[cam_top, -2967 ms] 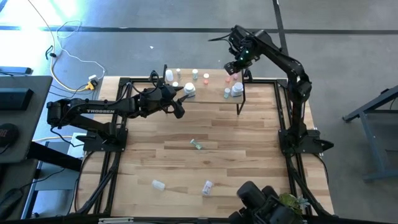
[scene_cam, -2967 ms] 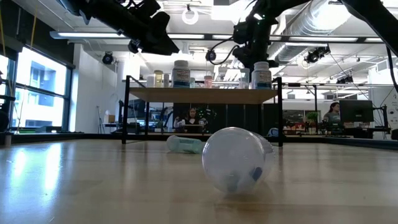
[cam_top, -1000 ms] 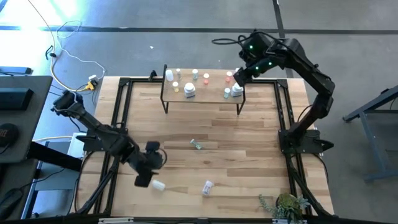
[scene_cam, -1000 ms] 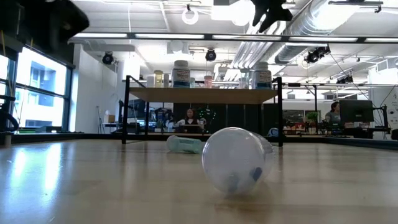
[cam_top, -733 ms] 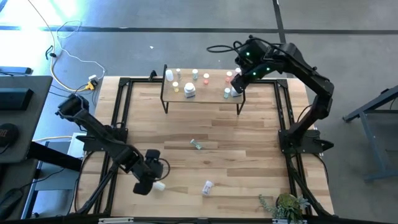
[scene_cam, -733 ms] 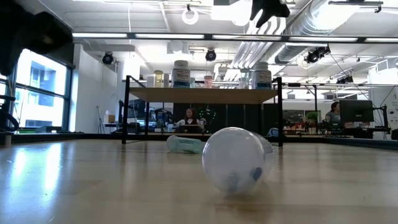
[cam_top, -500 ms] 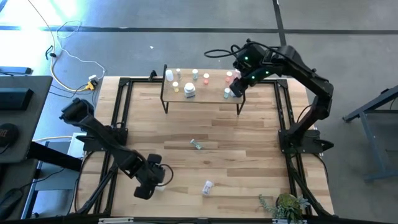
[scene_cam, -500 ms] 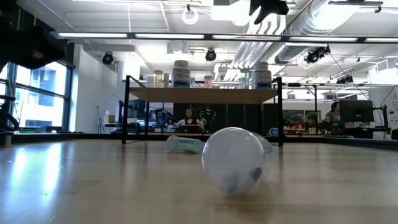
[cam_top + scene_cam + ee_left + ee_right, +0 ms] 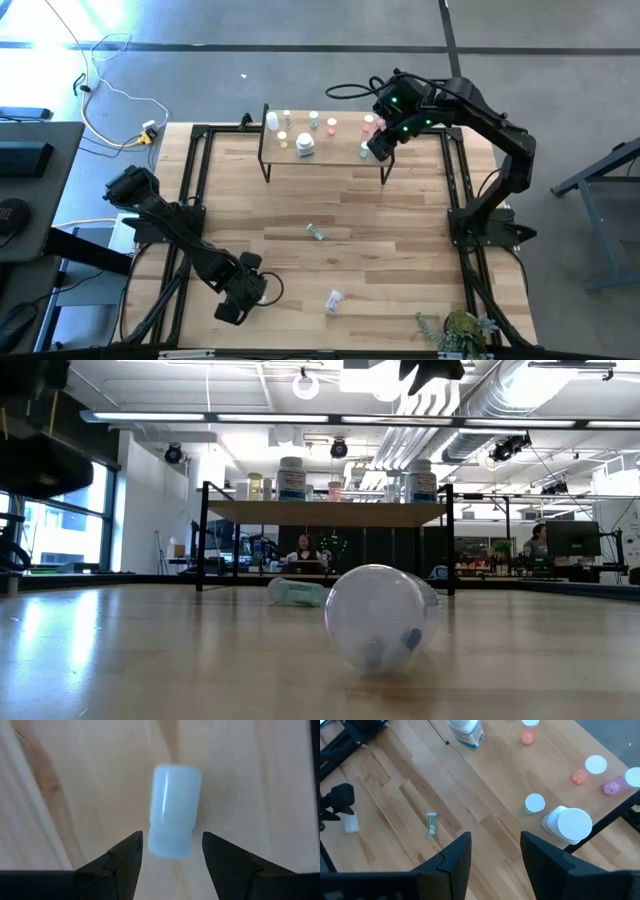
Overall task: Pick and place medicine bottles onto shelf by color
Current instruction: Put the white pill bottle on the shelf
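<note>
My left gripper (image 9: 255,292) is low over the table's near left part, open. In the left wrist view its fingers (image 9: 125,855) stand on either side of one end of a pale, clear-white bottle (image 9: 172,810) lying on its side; I see a gap on both sides. My right gripper (image 9: 375,148) hovers open (image 9: 495,855) above the right end of the shelf (image 9: 335,150). Several bottles stand on the shelf: white-capped ones (image 9: 570,825), pink ones (image 9: 580,775), an orange one (image 9: 527,732). A green bottle (image 9: 316,232) and a clear bottle (image 9: 333,299) lie on the table.
The shelf stands on black legs at the table's far side (image 9: 325,512). The clear bottle (image 9: 380,615) lies close to the low camera, with the green bottle (image 9: 298,592) behind it. Black frame rails (image 9: 190,200) run along the table's edges. People sit in the room beyond.
My left arm has swung from the far side toward the table's near edge and come down over the pale bottle, which now lies between its open fingers. My right gripper has risen and drifted toward the near side, over the shelf's right end. No bottle has moved.
</note>
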Controlling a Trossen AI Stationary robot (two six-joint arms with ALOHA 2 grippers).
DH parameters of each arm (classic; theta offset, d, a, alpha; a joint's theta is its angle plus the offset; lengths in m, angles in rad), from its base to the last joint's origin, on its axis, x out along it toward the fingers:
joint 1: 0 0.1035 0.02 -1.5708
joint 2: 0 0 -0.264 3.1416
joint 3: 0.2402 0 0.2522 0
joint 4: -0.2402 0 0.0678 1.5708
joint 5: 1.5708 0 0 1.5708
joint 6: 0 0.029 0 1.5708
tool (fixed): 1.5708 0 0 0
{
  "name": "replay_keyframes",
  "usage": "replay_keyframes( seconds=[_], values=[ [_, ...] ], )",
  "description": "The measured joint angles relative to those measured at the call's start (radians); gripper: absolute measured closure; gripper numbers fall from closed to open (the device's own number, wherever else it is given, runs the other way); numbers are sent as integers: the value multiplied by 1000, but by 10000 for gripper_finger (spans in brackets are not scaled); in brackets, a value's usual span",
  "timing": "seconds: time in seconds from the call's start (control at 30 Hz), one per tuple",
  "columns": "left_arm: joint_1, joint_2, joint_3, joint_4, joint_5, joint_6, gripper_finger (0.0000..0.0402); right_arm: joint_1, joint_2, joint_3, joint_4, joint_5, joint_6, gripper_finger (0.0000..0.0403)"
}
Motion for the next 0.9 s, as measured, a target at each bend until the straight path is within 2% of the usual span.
replay_keyframes(
  seconds=[0.43, 0.73, 0.9],
  values=[
    [0, 85, -1, 20, 31, -1, 208, 0, 0, 0, 0, 0, 1, 241],
    [2, 84, 0, 21, 28, -9, 281, 1, 0, 0, 0, -5, 33, 241],
    [2, 75, 0, 15, 20, -27, 277, 25, 0, 0, 0, -29, 67, 241]
  ],
)
